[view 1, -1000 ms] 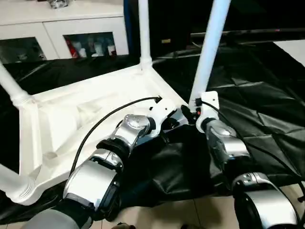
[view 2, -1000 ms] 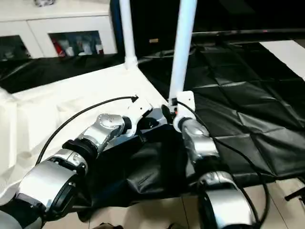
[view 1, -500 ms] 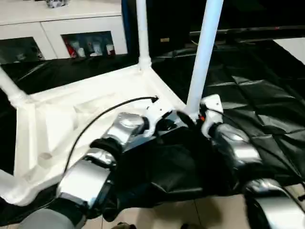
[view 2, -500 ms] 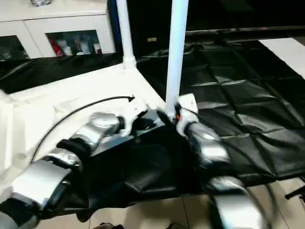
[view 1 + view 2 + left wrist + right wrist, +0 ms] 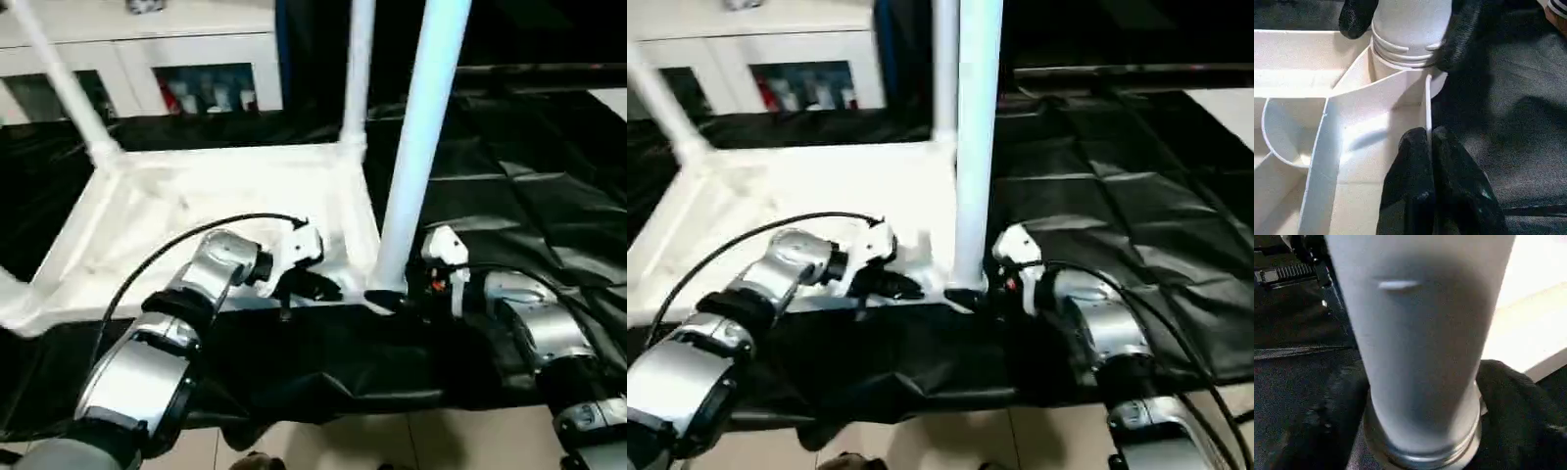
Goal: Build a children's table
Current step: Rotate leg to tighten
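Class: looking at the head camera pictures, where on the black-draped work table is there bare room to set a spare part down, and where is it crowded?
Free: black cloth right of the tabletop, beyond the right end effector. Crowded: the near corner, where both end effectors meet the near leg.

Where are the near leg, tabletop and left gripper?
Near leg (image 5: pixel 421 137), left eye view, mid shaft.
Tabletop (image 5: pixel 196 201), left eye view, ribbed underside.
Left gripper (image 5: pixel 1429 142), left wrist view, fingertips pinching the tabletop's edge wall.
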Robot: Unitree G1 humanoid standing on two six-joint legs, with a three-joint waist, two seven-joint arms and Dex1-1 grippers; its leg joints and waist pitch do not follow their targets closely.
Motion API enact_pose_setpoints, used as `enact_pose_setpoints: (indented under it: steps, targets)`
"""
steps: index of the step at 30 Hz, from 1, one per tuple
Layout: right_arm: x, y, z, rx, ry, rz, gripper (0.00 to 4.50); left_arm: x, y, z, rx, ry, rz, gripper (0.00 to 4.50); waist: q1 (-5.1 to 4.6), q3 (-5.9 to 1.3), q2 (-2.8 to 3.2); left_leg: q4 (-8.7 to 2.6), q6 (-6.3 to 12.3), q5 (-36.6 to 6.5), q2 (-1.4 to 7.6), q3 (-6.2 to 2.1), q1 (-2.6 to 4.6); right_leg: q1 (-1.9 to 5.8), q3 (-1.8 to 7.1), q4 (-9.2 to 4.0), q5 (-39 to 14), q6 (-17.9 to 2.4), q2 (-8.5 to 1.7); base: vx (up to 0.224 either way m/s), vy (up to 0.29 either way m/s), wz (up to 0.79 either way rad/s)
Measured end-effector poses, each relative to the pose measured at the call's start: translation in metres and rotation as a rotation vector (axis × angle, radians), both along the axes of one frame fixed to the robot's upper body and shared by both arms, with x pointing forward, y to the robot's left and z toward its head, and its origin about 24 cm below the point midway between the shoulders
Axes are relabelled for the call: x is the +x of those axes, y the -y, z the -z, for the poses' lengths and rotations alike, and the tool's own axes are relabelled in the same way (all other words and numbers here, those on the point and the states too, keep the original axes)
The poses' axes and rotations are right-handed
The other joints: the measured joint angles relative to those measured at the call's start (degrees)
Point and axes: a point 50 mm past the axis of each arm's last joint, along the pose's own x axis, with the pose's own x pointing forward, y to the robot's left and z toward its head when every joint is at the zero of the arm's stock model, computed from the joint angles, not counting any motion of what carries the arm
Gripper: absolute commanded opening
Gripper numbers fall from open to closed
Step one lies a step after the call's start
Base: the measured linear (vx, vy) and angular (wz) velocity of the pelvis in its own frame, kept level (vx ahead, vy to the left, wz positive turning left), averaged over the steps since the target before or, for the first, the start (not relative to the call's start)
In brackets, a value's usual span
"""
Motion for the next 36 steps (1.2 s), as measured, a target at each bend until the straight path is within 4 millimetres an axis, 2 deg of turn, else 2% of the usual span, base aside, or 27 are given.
enact_pose_setpoints:
  steps: [1, 4, 6, 12, 15, 20, 22, 25, 26, 28, 34, 36]
  targets:
    - [0.000, 0.000, 0.000, 0.001, -0.003, -0.006, 3.25, 0.000, 0.000, 0.000, 0.000, 0.001, 0.001, 0.00, 0.09, 0.00, 0.00, 0.00, 0.00, 0.00, 0.00, 0.00, 0.00, -0.01, -0.01, 0.00, 0.00, 0.00, 0.00, 0.000, 0.000, 0.00]
    - [-0.002, 0.000, -0.001, 0.002, -0.019, -0.021, 3.11, -0.001, 0.000, 0.000, -0.001, -0.001, 0.014, 0.00, 0.24, 0.00, 0.00, -0.02, 0.00, 0.00, 0.00, -0.01, -0.01, -0.02, -0.02, 0.01, -0.03, 0.04, 0.00, 0.000, 0.000, 0.00]
    - [-0.003, 0.000, -0.001, 0.005, -0.024, -0.020, 2.85, -0.001, 0.000, 0.000, -0.002, -0.001, 0.016, 0.00, 0.24, 0.00, -0.01, -0.02, 0.00, 0.00, 0.00, 0.00, -0.01, -0.02, -0.01, 0.01, -0.03, 0.05, 0.00, 0.000, 0.000, 0.00]
    - [-0.001, -0.001, 0.001, 0.009, -0.018, 0.040, 2.71, 0.001, 0.002, 0.001, -0.002, 0.004, -0.029, 0.00, 0.17, 0.00, -0.01, -0.01, -0.01, 0.00, 0.00, 0.00, 0.06, 0.01, 0.00, 0.02, -0.04, 0.06, 0.00, 0.000, 0.000, 0.00]
    - [0.010, -0.005, 0.006, 0.023, 0.007, 0.221, 2.71, 0.007, 0.010, 0.002, -0.010, 0.038, -0.151, 0.00, -0.41, -0.02, -0.05, 0.11, -0.02, 0.01, 0.00, -0.01, 0.19, 0.08, 0.01, 0.06, -0.22, 0.36, 0.00, 0.000, 0.000, 0.00]
    - [0.037, -0.018, 0.009, 0.064, 0.020, 0.633, 2.69, 0.019, 0.040, 0.002, -0.023, 0.067, -0.402, 0.00, -2.62, -0.04, -0.10, 0.26, -0.02, 0.01, -0.08, -0.03, 0.15, 0.19, 0.08, -0.24, -0.24, 0.39, -0.02, 0.000, 0.000, 0.00]
    - [0.045, -0.025, 0.008, 0.074, 0.007, 0.741, 2.69, 0.020, 0.052, 0.002, -0.029, 0.078, -0.467, 0.00, -3.19, -0.04, -0.10, 0.18, 0.00, 0.00, -0.13, -0.03, 0.08, 0.24, 0.11, -0.57, -0.23, 0.38, -0.02, 0.000, 0.000, 0.00]
    - [0.052, -0.034, 0.007, 0.066, 0.004, 0.804, 2.69, 0.021, 0.061, 0.002, -0.032, 0.086, -0.510, 0.00, -3.68, -0.07, -0.10, 0.15, 0.06, -0.04, -0.16, -0.02, 0.04, 0.25, 0.11, -0.66, -0.19, 0.32, -0.02, 0.000, 0.000, 0.00]
    - [0.053, -0.035, 0.007, 0.064, 0.016, 0.800, 3.04, 0.021, 0.061, 0.002, -0.035, 0.086, -0.514, 0.00, -3.70, -0.07, -0.11, 0.12, 0.07, -0.04, -0.16, -0.03, 0.04, 0.25, 0.10, -0.66, -0.13, 0.22, -0.02, 0.000, 0.000, 0.00]
    - [0.052, -0.035, 0.007, 0.070, 0.027, 0.791, 3.39, 0.021, 0.060, 0.002, -0.037, 0.087, -0.510, 0.00, -3.68, -0.07, -0.09, 0.05, 0.07, -0.04, -0.16, -0.04, 0.05, 0.24, 0.08, -0.65, -0.08, 0.14, -0.02, 0.000, 0.000, 0.00]
    - [0.051, -0.033, 0.005, 0.106, 0.023, 0.702, 3.75, 0.021, 0.052, 0.000, -0.044, 0.086, -0.467, 0.00, -3.99, -0.06, -0.09, 0.01, 0.08, -0.05, -0.13, -0.03, -0.09, 0.10, 0.00, -0.64, 0.10, -0.14, -0.02, 0.000, 0.000, 0.00]
    - [0.049, -0.027, 0.003, 0.095, 0.026, 0.621, 3.86, 0.020, 0.048, 0.000, -0.052, 0.076, -0.429, 0.00, -3.85, -0.06, -0.09, -0.03, 0.14, -0.09, -0.13, -0.03, -0.12, 0.08, -0.05, -0.62, 0.16, -0.22, -0.02, 0.000, 0.000, 0.00]
